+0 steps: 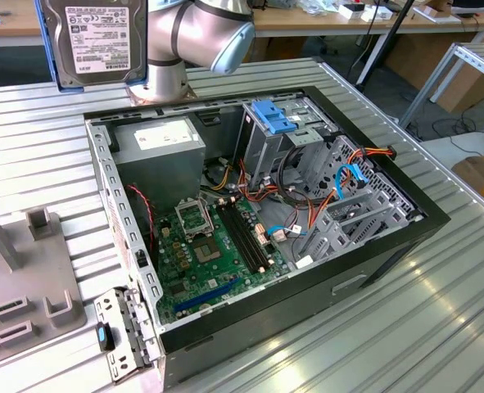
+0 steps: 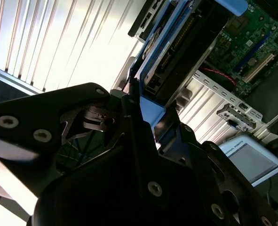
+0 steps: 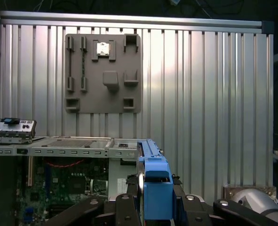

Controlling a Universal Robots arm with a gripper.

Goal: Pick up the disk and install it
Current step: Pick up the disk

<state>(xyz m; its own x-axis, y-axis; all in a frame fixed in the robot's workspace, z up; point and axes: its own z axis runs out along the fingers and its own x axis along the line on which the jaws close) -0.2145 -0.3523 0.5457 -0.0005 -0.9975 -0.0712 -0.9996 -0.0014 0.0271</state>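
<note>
Disk (image 1: 94, 39): raised high at the exterior view's upper left, off the desk (image 1: 438, 327) and beyond the far wall of the computer case (image 1: 422, 214). It stands on edge, with its white label facing the camera and blue rails along its sides.
Pincer (image 3: 156, 203): clenched on the disk. In both wrist views a dark finger presses on each side of the blue-railed end. Gripping the broad faces at one end probably keeps the narrow edges and the rails free for sliding into a bay.
Height: the disk hangs well above the case walls, likely so that it snags on no wall or cable.
Computer case: lies on its side on the ribbed metal desk with the open side up, which gives the arm access from above.
Drive cage (image 1: 307, 151): grey, at the far end of the case, with a blue bracket (image 1: 270, 119) on top. It is well apart from the disk.
Power-supply box (image 1: 160, 146): sits in the case corner nearest the disk and lower than it.
Motherboard (image 1: 213, 246): green, flat on the case floor, with cables running across to the cage.
Fixture plate (image 3: 103, 73): grey with recesses, lying on the desk beside the case.
Progress: the pick-up looks done, and the disk is not yet installed.
</note>
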